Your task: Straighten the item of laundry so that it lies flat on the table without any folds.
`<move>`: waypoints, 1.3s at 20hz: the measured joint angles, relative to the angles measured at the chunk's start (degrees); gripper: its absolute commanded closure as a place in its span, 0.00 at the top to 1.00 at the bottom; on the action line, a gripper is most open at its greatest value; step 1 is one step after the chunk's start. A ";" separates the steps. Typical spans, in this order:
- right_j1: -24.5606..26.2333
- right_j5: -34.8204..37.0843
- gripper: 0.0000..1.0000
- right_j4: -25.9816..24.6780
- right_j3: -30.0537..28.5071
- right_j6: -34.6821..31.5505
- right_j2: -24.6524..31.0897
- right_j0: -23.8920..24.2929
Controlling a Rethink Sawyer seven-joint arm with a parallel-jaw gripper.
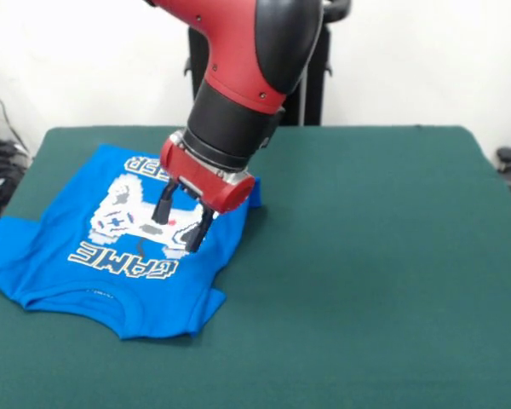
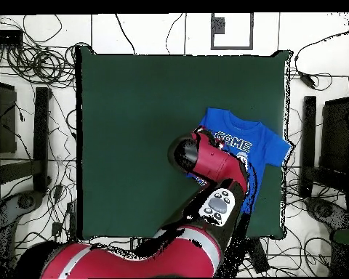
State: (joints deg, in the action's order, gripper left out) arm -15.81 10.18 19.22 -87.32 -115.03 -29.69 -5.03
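Gripper over the printed shirt

The gripper (image 1: 181, 224) stands above the blue T-shirt (image 1: 68, 264) on the table (image 1: 366, 256), its fingers spread apart over the print, holding nothing.

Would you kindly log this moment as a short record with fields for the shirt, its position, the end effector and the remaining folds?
item: blue T-shirt, print side up
position: at one side of the green table, one sleeve at the table's edge
end effector: open, fingers spread over the controller print
folds: the edge beside the end effector looks turned under
task state: not yet flat
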 measured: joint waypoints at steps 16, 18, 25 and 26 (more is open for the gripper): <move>0.01 7.30 1.00 -0.06 5.12 0.00 -1.54 0.70; 0.06 7.55 1.00 -0.07 6.03 0.00 -1.73 0.80; 0.17 7.56 1.00 -0.07 7.61 0.00 -1.81 0.83; 0.18 7.56 1.00 -0.07 7.76 0.00 -1.81 0.83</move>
State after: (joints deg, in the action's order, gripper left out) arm -15.63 17.74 19.15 -79.55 -115.03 -31.49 -4.20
